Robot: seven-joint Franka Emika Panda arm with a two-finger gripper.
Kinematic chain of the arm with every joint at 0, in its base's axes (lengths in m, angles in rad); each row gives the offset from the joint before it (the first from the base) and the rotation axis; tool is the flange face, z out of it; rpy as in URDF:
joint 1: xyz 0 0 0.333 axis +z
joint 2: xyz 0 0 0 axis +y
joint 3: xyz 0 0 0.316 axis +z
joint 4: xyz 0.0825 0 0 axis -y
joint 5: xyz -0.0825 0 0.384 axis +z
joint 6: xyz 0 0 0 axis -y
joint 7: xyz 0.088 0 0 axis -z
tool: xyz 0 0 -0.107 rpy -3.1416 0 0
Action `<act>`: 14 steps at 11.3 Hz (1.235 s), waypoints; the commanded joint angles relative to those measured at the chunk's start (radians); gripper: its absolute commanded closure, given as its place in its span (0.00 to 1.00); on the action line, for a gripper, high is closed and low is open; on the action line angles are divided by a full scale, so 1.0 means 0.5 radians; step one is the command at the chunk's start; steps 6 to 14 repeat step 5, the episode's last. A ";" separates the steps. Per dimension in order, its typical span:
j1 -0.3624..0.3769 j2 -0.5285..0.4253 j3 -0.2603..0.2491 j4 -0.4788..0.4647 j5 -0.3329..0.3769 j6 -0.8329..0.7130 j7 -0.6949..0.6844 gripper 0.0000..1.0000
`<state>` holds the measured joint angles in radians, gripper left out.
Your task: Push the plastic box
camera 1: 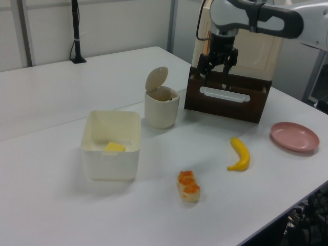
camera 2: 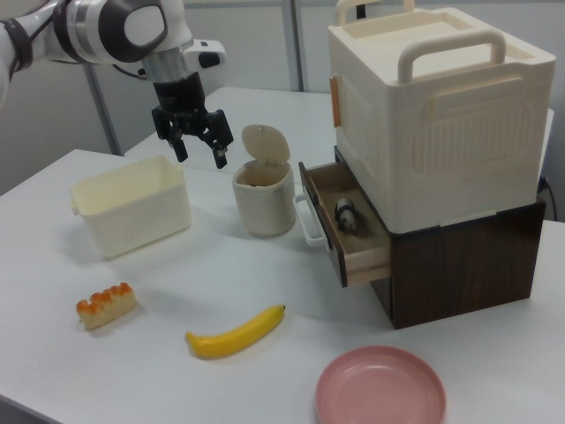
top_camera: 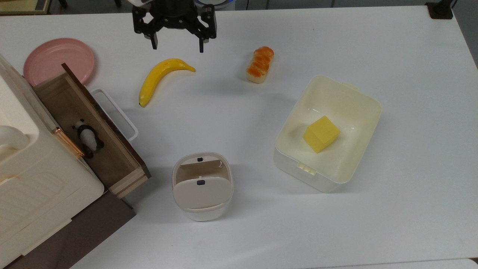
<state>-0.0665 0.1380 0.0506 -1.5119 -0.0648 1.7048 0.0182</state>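
- Jaws stood wide apart, released, holding nothing and touching nothing; gripper hung in the air with its two dark fingers pointing down.
- Landmark: the plastic box. It sat on the white table toward the top view's right, open at the top, with a yellow block lying inside on its floor.
- Gripper was well apart from the plastic box, far to the top view's left and near the table's far edge.
- Bread roll lay near the plastic box, off its upper-left corner in the top view, apart from it.
- Banana lay farther from the plastic box than the roll, just below the gripper in the top view.
- Swing-lid bin stood to the top view's left of the plastic box, lid tipped up, apart from it.
- Cabinet with its wooden drawer pulled out stood well apart from the plastic box; a small panda figure lay in the drawer.
- Pink plate was farthest from the plastic box.
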 commanded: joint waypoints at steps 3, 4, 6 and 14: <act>-0.054 -0.076 -0.015 -0.075 0.206 -0.013 0.068 0.00; -0.054 -0.077 -0.015 -0.075 0.206 -0.013 0.071 0.00; -0.057 -0.077 -0.015 -0.075 0.206 -0.013 0.071 0.00; -0.057 -0.077 -0.015 -0.075 0.206 -0.013 0.071 0.00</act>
